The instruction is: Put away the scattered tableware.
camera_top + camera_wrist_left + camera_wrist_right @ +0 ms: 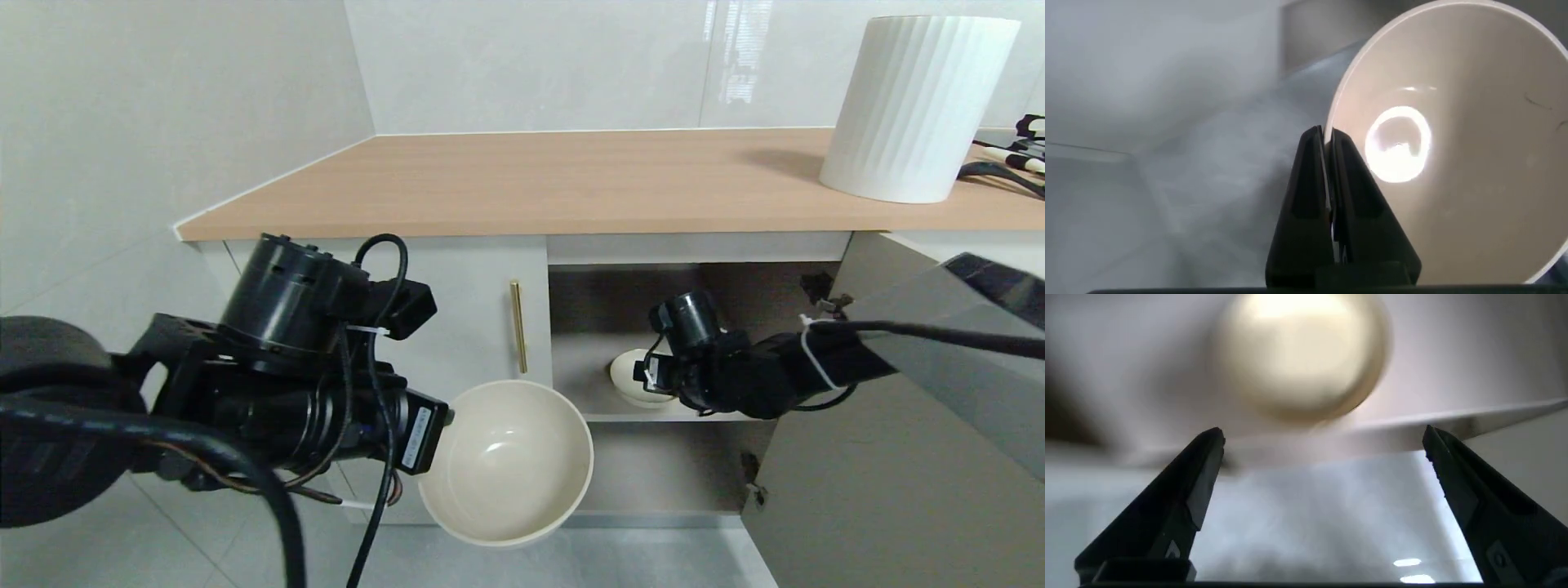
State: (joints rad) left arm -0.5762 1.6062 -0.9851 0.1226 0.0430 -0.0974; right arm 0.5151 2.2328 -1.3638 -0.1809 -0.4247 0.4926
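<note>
Cream bowl [508, 462] hung in the air low in front of the cabinet, opening turned up toward the head camera. Its rim was pinched between the closed fingers of the left pincer [447, 418]. A second cream bowl [627, 372] sat on the shelf [584, 359] inside the open cabinet compartment, under the wooden surface [571, 180]. The right pincer [653, 378] was in front of that compartment, short of the second bowl. Its fingers were spread wide and held nothing, and the wrist view showed the bowl beyond the gap between them. The cabinet door [882, 482] on the right stood swung open, while the door to the left, with its brass handle [518, 327], was shut. On the surface stood a white ribbed container [914, 106], with dark utensils [1008, 163] near it at the far right edge.
</note>
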